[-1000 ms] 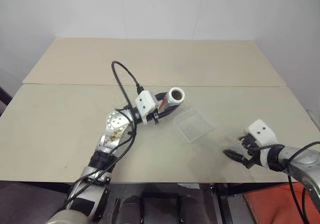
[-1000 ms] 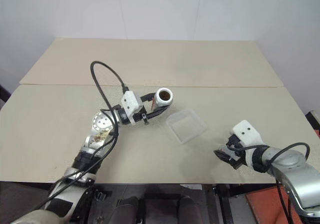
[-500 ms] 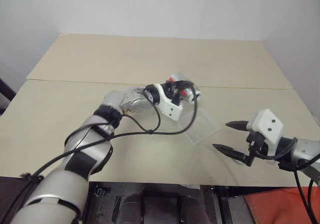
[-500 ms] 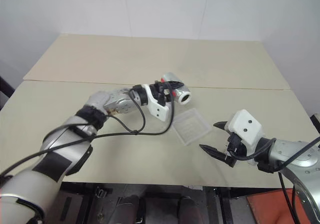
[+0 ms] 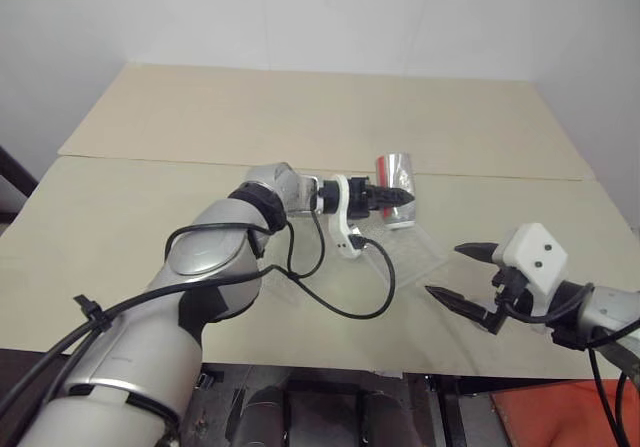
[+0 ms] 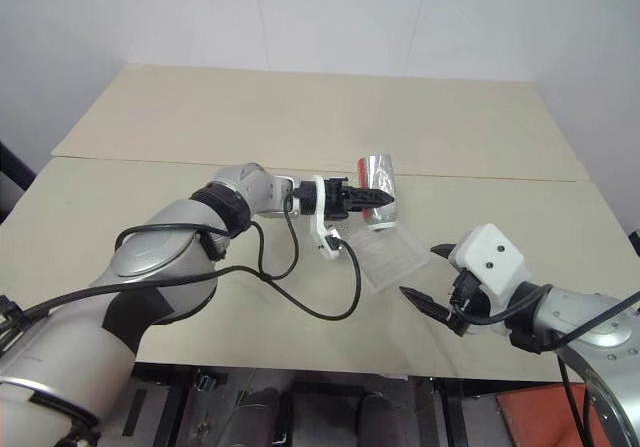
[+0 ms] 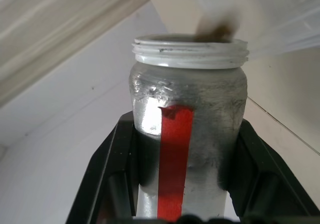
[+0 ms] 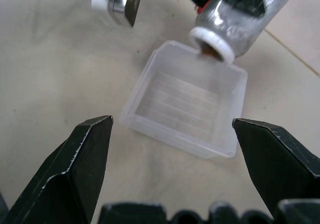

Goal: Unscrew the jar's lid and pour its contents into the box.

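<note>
— Table first, leftmost: pale beige top, two boards with a seam running across. What's over it?

— Left gripper, reaching rightward across the middle, fingers pinching the jar. Jar is tipped mouth-down, silvery body with the red stripe (the stripe reads clearest in the left wrist view). No lid on it; threaded rim bare.

— Anything at the mouth?

— Brown contents sitting right at the opening, blurred; can't tell whether it has left the rim.

— And underneath?

— Box, clear plastic, flat on the table just right of centre. Jar's mouth hangs above its far edge, close to the wall; touching or not, I can't say.

— Further right?

— Right gripper, nearer than the box and to its right, above the table's near edge. Fingers spread wide, nothing between them, pointing left toward the box.
</note>
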Controlling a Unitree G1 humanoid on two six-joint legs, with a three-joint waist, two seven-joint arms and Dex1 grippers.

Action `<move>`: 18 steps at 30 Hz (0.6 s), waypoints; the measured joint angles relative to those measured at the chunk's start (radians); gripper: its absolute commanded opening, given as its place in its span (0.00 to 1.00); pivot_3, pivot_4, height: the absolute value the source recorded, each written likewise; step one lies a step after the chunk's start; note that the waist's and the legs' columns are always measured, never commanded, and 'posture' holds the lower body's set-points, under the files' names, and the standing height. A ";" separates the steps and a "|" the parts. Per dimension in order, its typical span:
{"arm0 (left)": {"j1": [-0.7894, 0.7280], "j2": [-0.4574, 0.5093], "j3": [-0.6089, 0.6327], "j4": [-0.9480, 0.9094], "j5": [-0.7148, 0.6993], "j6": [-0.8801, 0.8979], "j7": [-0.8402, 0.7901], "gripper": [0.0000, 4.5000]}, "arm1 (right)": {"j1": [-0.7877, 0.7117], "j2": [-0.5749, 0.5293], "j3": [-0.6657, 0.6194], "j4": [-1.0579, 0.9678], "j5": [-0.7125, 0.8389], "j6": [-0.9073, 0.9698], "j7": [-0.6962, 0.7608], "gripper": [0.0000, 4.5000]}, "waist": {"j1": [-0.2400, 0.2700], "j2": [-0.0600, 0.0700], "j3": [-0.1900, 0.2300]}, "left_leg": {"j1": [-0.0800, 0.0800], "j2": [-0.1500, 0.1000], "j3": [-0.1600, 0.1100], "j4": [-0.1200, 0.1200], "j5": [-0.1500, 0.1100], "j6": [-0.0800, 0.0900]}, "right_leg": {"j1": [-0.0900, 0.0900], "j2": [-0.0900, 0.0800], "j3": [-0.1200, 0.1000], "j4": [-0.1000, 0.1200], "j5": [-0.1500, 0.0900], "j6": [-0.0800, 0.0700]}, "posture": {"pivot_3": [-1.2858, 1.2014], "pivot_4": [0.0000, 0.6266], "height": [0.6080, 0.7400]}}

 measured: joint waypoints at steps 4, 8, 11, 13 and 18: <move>-0.012 -0.009 -0.010 0.004 0.001 0.001 0.030 0.43 | 0.002 0.005 0.000 0.000 0.001 0.002 -0.013 0.99 | 0.000 0.000 0.000 | 0.000 -0.001 0.000 0.000 0.000 0.000 | 0.000 -0.001 0.000 0.000 0.000 0.000 | 0.52 0.24 1.00; -0.012 -0.010 0.018 0.014 -0.046 -0.029 -0.003 0.43 | 0.002 0.005 0.006 0.003 -0.007 0.002 -0.028 0.99 | 0.000 0.000 0.000 | 0.000 -0.001 0.000 0.000 0.000 0.000 | 0.000 -0.001 0.000 0.001 0.000 0.000 | 0.52 0.24 1.00; -0.005 0.000 0.102 0.020 -0.146 -0.081 -0.089 0.43 | 0.001 0.005 0.020 0.005 -0.015 0.002 -0.032 0.99 | 0.000 0.000 0.000 | 0.000 -0.001 0.000 0.001 0.000 0.000 | 0.000 -0.001 0.000 0.001 0.000 0.000 | 0.52 0.24 1.00; 0.033 0.022 0.218 0.027 -0.276 -0.135 -0.212 0.43 | 0.001 0.006 0.034 0.005 -0.021 0.002 -0.036 0.99 | -0.004 0.001 0.000 | 0.001 -0.001 0.000 0.001 0.000 0.000 | 0.000 -0.001 0.000 0.002 0.000 0.000 | 0.52 0.24 1.00; 0.210 0.038 0.600 0.048 -0.744 -0.251 -0.706 0.43 | 0.003 0.017 0.042 0.015 -0.035 0.001 -0.042 0.99 | -0.012 0.002 -0.001 | 0.002 0.000 0.001 0.003 0.000 0.000 | 0.001 -0.001 0.000 0.005 0.000 0.000 | 0.52 0.24 1.00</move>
